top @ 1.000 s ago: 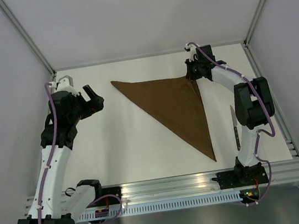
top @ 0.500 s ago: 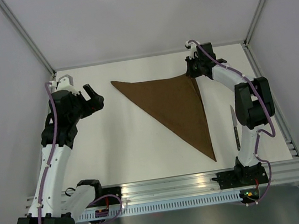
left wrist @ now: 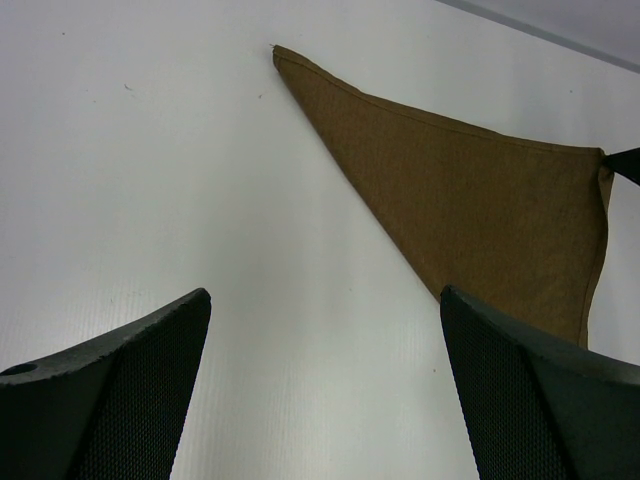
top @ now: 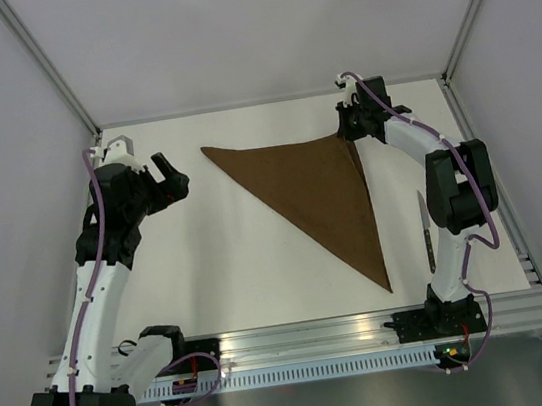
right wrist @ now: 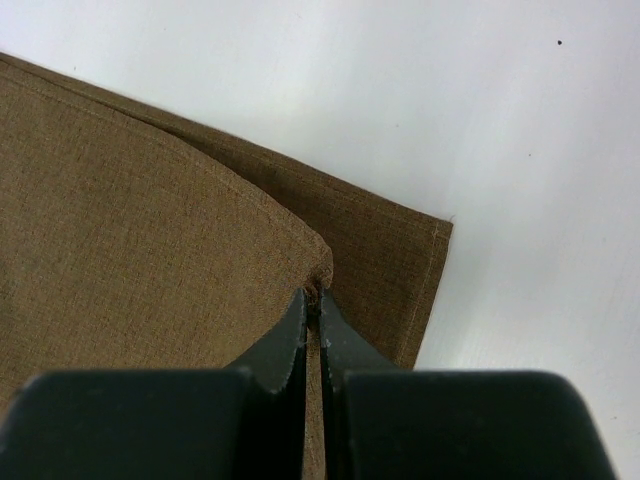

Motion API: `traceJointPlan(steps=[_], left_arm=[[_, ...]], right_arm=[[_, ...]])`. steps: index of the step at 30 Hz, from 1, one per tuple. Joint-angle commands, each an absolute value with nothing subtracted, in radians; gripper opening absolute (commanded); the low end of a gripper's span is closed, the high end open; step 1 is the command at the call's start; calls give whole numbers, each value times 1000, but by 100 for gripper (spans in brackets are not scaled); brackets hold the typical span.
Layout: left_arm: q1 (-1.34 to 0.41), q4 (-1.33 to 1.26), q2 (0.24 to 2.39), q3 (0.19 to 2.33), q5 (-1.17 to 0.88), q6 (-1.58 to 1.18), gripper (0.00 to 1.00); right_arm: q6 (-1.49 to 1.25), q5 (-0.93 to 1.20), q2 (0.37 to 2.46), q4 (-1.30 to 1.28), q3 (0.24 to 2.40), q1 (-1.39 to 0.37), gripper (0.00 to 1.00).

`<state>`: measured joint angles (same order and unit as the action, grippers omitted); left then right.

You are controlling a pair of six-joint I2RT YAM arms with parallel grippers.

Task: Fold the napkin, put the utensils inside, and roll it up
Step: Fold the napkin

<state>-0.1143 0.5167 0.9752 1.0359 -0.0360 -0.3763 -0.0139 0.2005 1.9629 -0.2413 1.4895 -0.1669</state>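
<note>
The brown napkin (top: pixel 315 195) lies folded into a triangle on the white table, one point far left, one far right, one near the front. My right gripper (top: pixel 348 133) is shut on the napkin's top-layer corner (right wrist: pixel 318 285) at the far right point, the lower layer (right wrist: pixel 395 255) flat beneath. The knife (top: pixel 425 232), silver blade and dark handle, lies beside the right arm. My left gripper (top: pixel 168 173) hovers open left of the napkin (left wrist: pixel 480 195), nothing between its fingers (left wrist: pixel 130 375).
Grey walls enclose the table on three sides. The metal rail (top: pixel 310 337) with both arm bases runs along the near edge. Bare white table (top: pixel 229 259) spreads between the left arm and the napkin.
My right gripper has barely moved, still holding the corner at the far right point. The left arm has not moved.
</note>
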Motion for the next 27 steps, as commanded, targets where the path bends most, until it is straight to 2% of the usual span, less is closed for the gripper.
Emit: traceJointPlan(steps=[1, 27], left_arm=[[-112, 480, 980, 1028, -58, -407, 100], [-112, 471, 986, 1014, -63, -403, 100]], right_arm=[[-11, 183, 1942, -233, 1532, -163, 0], [-9, 155, 1950, -236, 1522, -163, 0]])
